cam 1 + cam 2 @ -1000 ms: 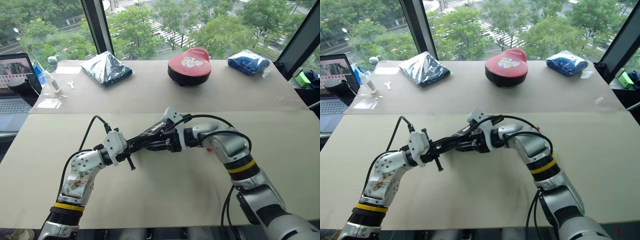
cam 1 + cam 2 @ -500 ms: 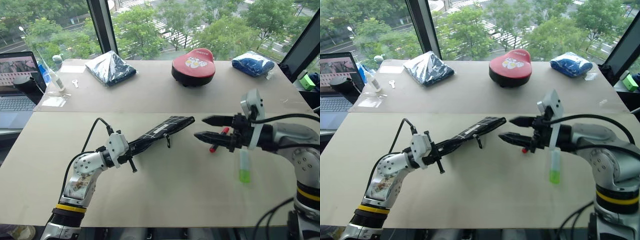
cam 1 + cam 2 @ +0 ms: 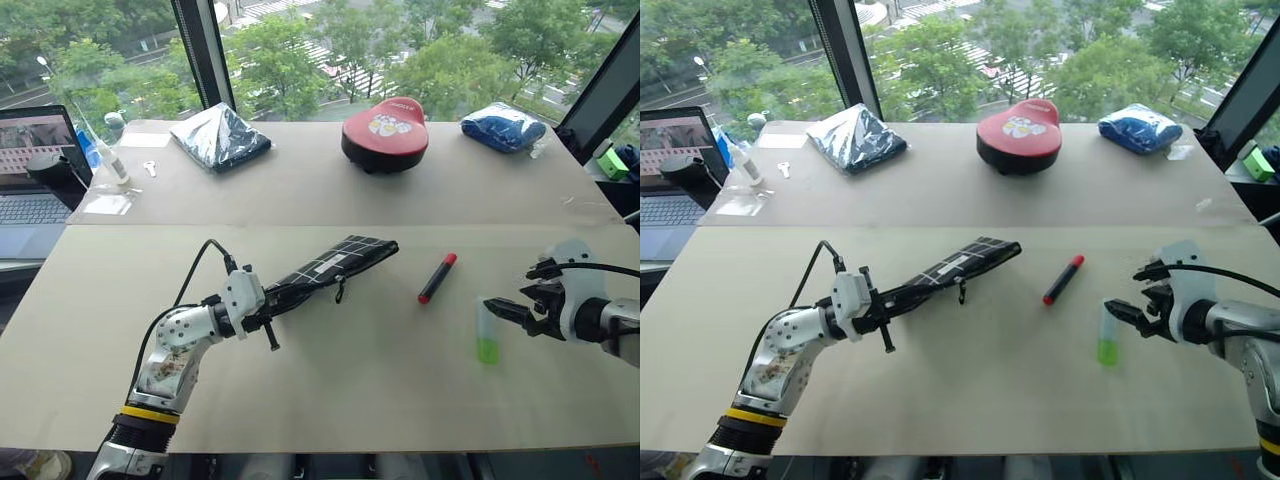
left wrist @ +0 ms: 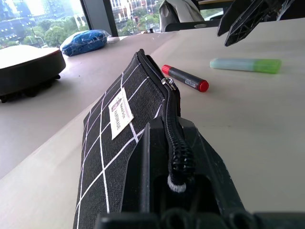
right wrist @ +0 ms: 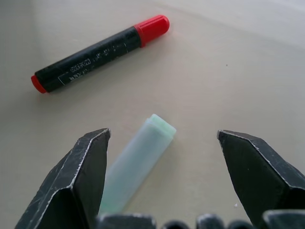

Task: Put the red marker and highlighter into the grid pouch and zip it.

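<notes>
Holding one end of the grid pouch [image 3: 325, 268] tight in the left hand [image 3: 262, 310]. Hovering the wide-open right hand [image 3: 505, 311] beside the highlighter [image 3: 487, 331]. Red marker [image 3: 437, 277] lying on the desk [image 3: 330, 390] between them. Nothing packed or zipped yet.

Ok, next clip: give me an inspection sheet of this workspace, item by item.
Surface: beige table, two boards meeting at a seam.
Job's things: grid pouch held at one end; red marker and highlighter lie loose on the table, outside the pouch.
Clutter: red domed case, wrapped dark bundle, blue bundle, spray bottle, all at the far edge.
Grippers: left claw shut on the pouch; right claw open beside the highlighter, empty.
Cables: black cable loops over the left arm.
Surroundings: windows with trees outside; laptop at far left.
</notes>
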Tool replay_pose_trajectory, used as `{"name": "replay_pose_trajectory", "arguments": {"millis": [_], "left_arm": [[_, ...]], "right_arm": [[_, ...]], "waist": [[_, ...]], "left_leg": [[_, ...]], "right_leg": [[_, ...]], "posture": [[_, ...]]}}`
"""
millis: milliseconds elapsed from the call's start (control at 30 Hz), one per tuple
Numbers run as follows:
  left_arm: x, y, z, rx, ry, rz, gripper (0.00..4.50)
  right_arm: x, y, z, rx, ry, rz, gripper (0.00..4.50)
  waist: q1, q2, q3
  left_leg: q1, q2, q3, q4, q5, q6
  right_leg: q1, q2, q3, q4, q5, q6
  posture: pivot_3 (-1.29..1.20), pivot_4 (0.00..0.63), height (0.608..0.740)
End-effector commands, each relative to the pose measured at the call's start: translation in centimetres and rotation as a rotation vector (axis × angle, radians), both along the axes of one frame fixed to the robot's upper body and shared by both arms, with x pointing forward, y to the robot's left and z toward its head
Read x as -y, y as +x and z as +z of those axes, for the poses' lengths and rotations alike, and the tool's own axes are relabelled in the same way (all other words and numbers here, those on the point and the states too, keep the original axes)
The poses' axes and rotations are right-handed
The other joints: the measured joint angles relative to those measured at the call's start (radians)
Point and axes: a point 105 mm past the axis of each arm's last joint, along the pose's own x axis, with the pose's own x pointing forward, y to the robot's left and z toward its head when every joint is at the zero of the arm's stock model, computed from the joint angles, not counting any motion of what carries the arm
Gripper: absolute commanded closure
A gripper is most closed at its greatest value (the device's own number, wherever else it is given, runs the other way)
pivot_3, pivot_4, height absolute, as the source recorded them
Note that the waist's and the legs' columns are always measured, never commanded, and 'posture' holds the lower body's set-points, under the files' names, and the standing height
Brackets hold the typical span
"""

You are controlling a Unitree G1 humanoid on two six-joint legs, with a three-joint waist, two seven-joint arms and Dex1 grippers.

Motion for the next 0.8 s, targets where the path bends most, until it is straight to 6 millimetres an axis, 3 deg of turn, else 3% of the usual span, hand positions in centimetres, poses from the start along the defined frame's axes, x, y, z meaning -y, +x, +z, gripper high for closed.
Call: {"name": "replay_pose_trajectory", "arguments": {"millis": [33,333,633,733,800], "left_arm": [[0.3,-0.1,0.8,0.054,0.002,-0.023,4.5],[0.3,0.0,0.8,0.048,-0.003,-0.028,4.5],[0.1,0.1,1.1,0.056,-0.005,-0.02,4.5],[0.1,0.2,1.2,0.058,-0.007,-0.019,4.5],[0.1,0.2,1.2,0.06,-0.006,-0.02,4.5]], "right_arm": [[-0.1,-0.3,-0.7,0.002,-0.01,-0.027,0.51],[0.9,-1.3,-3.9,-0.09,-0.011,-0.094,0.51],[-0.2,-2.0,-6.3,-0.143,0.032,-0.076,0.51],[0.0,-1.9,-6.5,-0.136,0.023,-0.089,1.16],[0.1,-1.6,-6.2,-0.114,0.024,-0.088,1.88]], "waist": [[0.005,0.0,0.0],[0.008,0.0,0.0],[0.008,-0.003,-0.002],[0.006,-0.005,-0.003],[0.006,-0.005,-0.003]], "left_leg": [[0.0,0.0,0.0,0.0,0.0,0.0],[0.002,0.0,-0.001,0.001,0.0,0.001],[0.008,0.001,-0.003,0.0,-0.001,0.002],[0.009,0.002,-0.003,0.0,-0.001,0.002],[0.009,0.002,-0.003,0.0,-0.001,0.002]], "right_leg": [[0.0,0.0,0.0,0.0,0.0,0.0],[0.002,0.001,-0.001,0.0,0.0,0.0],[0.013,0.002,-0.003,-0.007,-0.001,0.001],[0.014,0.004,-0.003,-0.01,0.0,0.001],[0.014,0.004,-0.003,-0.01,0.0,0.001]], "posture": [[0.0,0.15,0.74],[0.0,0.15,0.74],[0.0,0.15,0.74],[0.0,0.15,0.74],[0.0,0.15,0.74]]}}
